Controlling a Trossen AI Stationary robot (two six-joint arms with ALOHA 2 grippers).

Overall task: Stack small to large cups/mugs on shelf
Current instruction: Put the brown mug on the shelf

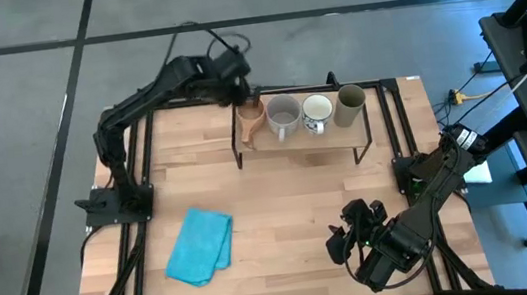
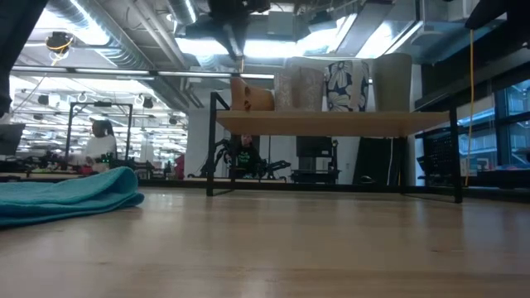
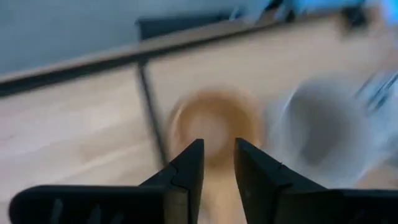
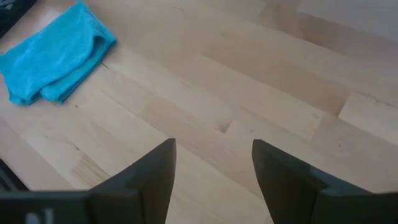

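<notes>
Four vessels stand in a row on the shelf point(image 1: 296, 147), point(image 2: 331, 122): the brown wooden cup point(image 1: 251, 119), point(image 2: 251, 95) at its left end, then the grey mug point(image 1: 283, 115), the white patterned mug point(image 1: 318, 113), point(image 2: 346, 85) and the olive tumbler point(image 1: 350, 105). My left gripper point(image 1: 244, 97), point(image 3: 219, 157) hovers just above the brown cup point(image 3: 214, 124), fingers a narrow gap apart. In the left wrist view the cup and the grey mug point(image 3: 317, 124) are smeared while the fingers are sharp. My right gripper point(image 1: 348, 239), point(image 4: 211, 163) waits open over the table's near right part.
A crumpled blue cloth point(image 1: 200, 246), point(image 2: 66, 194), point(image 4: 56, 56) lies on the tabletop near the left front. Bare wood stretches between the cloth, the shelf and the right arm. The shelf's thin black legs point(image 2: 209, 145) stand on the table's far part.
</notes>
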